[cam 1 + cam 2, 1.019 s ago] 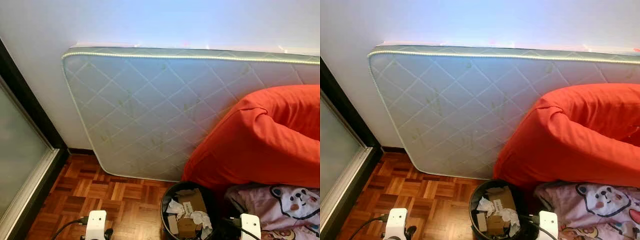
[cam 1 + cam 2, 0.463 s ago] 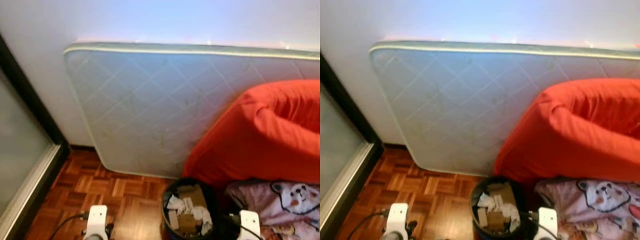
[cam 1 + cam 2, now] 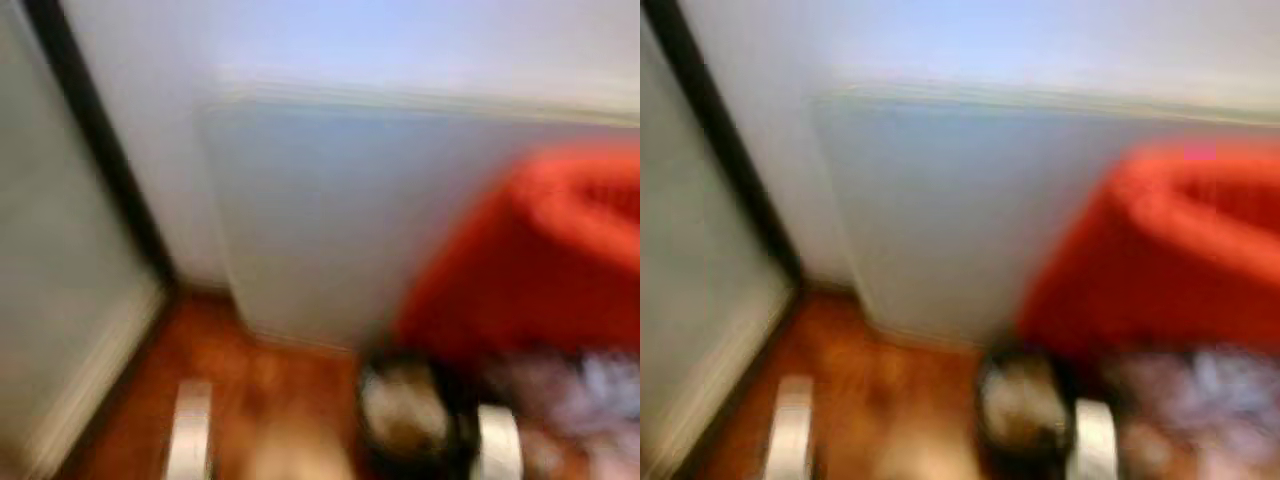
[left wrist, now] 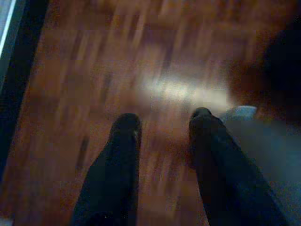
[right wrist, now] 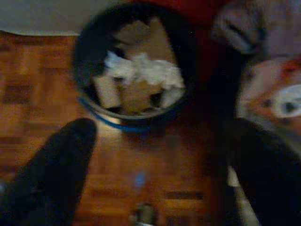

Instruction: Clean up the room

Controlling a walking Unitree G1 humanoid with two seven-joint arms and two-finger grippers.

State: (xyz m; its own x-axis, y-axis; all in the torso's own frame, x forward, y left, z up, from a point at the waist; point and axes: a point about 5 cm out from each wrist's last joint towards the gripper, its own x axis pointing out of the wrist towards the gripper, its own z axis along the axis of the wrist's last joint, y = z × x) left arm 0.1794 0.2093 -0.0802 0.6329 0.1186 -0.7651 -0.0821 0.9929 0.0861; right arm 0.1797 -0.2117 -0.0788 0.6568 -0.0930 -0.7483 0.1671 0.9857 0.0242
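Left eye view is heavily blurred, so I read only broad shapes: ahead of my left arm a dark door frame (image 3: pixel 100 150) runs along the wall, and forward between my two arms a pale mattress (image 3: pixel 330 220) leans upright against that wall. From the left wrist camera I see my left gripper (image 4: pixel 162 123) hanging over wooden parquet floor (image 4: pixel 94 70), its two black fingers (image 4: pixel 123 136) spread with bare floor in the gap and nothing between them. Just ahead of my right arm sits the round dark trash bin (image 5: pixel 131 70), stuffed with cardboard pieces and crumpled white paper (image 5: pixel 141 68); it stands on the parquet directly beyond my right gripper (image 5: pixel 160 141), whose fingers (image 5: pixel 61 160) are set wide apart and hold nothing. Behind the bin, against the mattress, a big red beanbag (image 3: pixel 1170 250) bulges, and to the right of the bin, beyond my right gripper's outer finger, lies a pink printed fabric (image 5: pixel 277 89), blurred so I can't tell the pattern exactly.
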